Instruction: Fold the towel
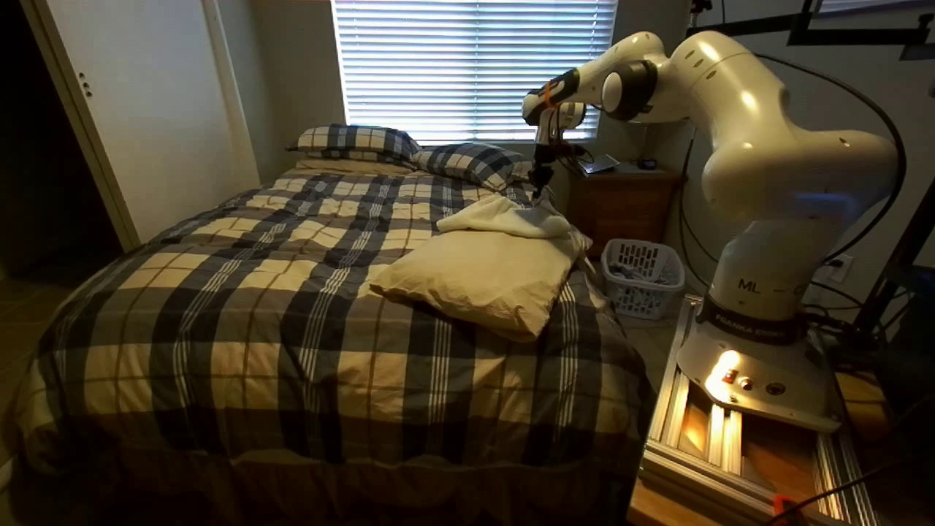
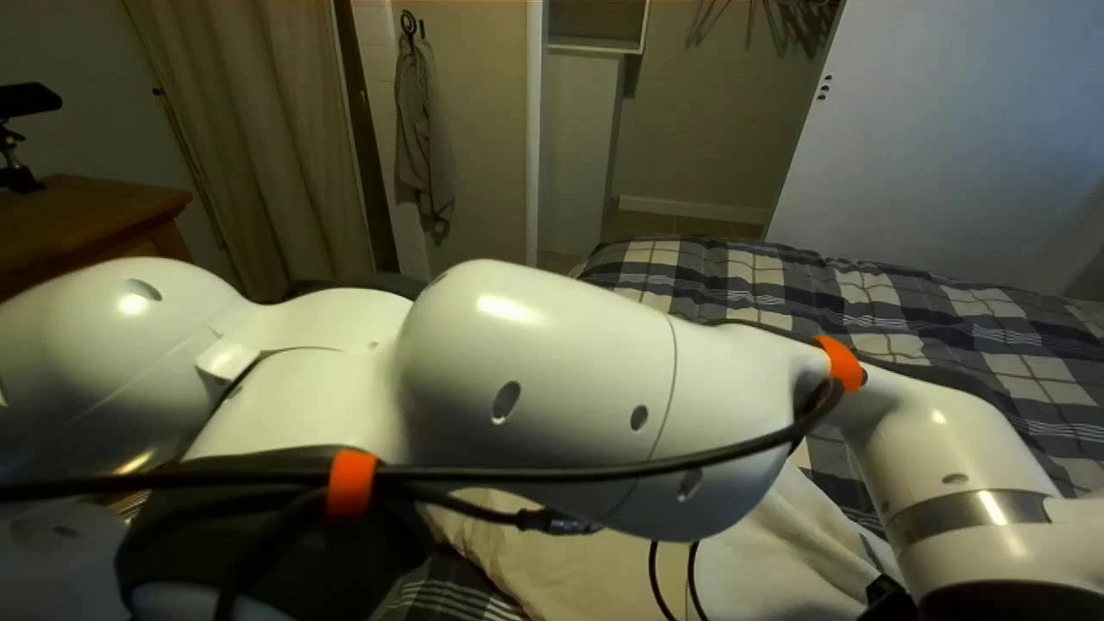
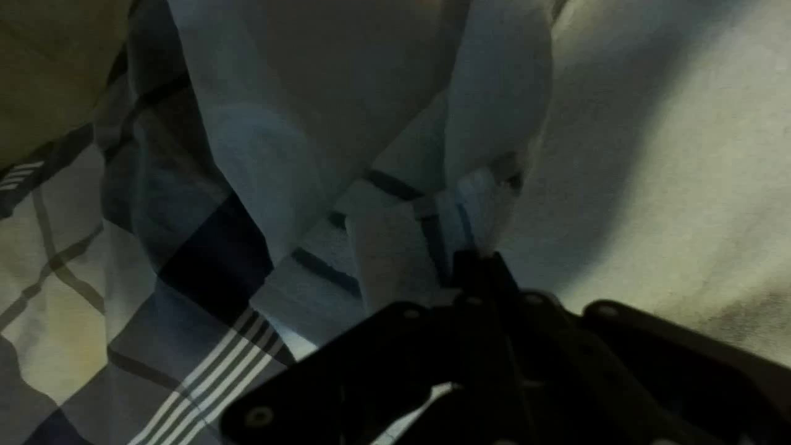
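In an exterior view the towel [image 1: 502, 218] sits lumped on the pillow's [image 1: 475, 274] far end; in an exterior view the arm [image 2: 535, 371] hides plenty. Wrist view: fingers [image 3: 471, 278] look pinched on its striped edge. Partly folded imo, final fold and smoothing left.

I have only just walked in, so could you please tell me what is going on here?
A robot arm is handling the towel, which lies rumpled partly over a cream pillow on the plaid bedspread. In the wrist view, its gripper is shut at the towel's dark-striped edge and appears to be pinching it. The cloth is bunched and overlapping there, so the fold does not look finished.
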### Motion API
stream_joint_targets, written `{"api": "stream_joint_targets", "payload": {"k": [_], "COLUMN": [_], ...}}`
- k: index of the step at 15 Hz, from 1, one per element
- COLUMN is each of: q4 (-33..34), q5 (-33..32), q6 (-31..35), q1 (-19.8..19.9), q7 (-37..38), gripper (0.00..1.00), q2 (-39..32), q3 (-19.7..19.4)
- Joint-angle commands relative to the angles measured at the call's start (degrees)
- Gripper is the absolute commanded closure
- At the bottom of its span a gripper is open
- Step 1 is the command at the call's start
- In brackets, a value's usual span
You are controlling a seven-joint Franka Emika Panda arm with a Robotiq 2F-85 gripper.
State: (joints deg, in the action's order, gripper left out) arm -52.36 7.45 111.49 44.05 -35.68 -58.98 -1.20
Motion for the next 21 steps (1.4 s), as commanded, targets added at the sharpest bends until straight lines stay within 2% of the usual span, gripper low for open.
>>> {"api": "stream_joint_targets", "payload": {"k": [1, 13, 21], "q4": [-4.4, -15.9, -23.4], "q5": [-2.0, -2.1, 1.1], "q6": [-1.5, 0.4, 6.7], "q1": [-2.8, -9.3, -8.6], "q7": [0.5, -2.1, -11.5], "gripper": [0.99, 0.99, 0.99], "q2": [4.4, 12.5, 17.1], "q3": [-0.8, 0.0, 4.5]}}
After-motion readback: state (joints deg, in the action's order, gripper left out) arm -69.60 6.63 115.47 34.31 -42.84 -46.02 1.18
